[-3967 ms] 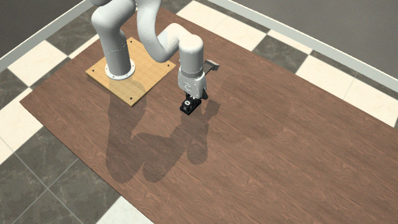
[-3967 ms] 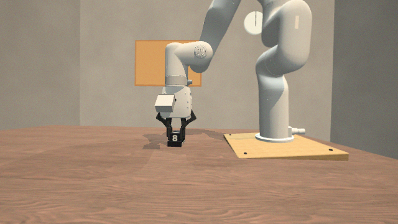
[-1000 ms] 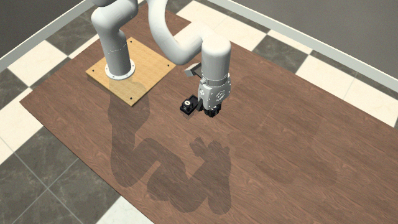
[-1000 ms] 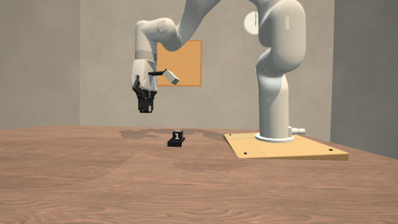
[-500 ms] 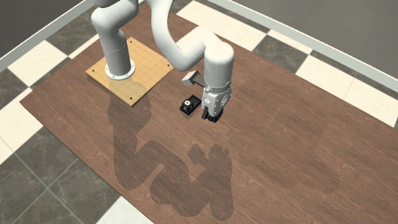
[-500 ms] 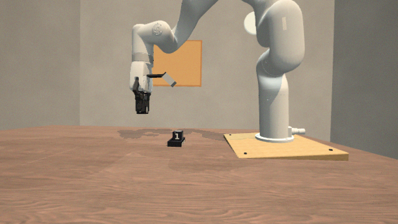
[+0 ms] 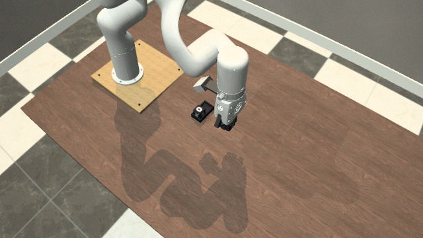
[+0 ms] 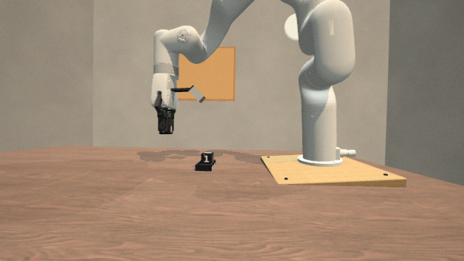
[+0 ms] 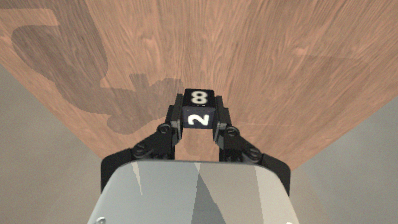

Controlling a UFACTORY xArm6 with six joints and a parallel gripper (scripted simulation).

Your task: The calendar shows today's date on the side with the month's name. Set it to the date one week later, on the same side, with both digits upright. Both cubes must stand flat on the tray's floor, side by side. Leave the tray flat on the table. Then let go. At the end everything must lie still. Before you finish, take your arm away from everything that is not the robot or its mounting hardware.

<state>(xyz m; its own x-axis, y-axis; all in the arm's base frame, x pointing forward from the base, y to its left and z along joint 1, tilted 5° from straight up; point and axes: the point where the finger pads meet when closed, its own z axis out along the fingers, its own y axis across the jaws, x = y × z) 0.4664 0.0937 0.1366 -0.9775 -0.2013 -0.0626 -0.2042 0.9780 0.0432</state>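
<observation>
A flat orange rectangular panel (image 8: 217, 74) is mounted on the plain grey wall (image 8: 123, 109); cream-and-dark checkered floor tiles (image 7: 36, 67) are bordered by white skirting.

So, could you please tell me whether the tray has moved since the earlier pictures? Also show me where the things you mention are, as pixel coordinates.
No, the tray (image 7: 206, 115) (image 8: 204, 167) shows no visible shift: in the top view it sits at the same place relative to the wooden base board (image 7: 158, 82) (image 8: 341, 177).
</observation>
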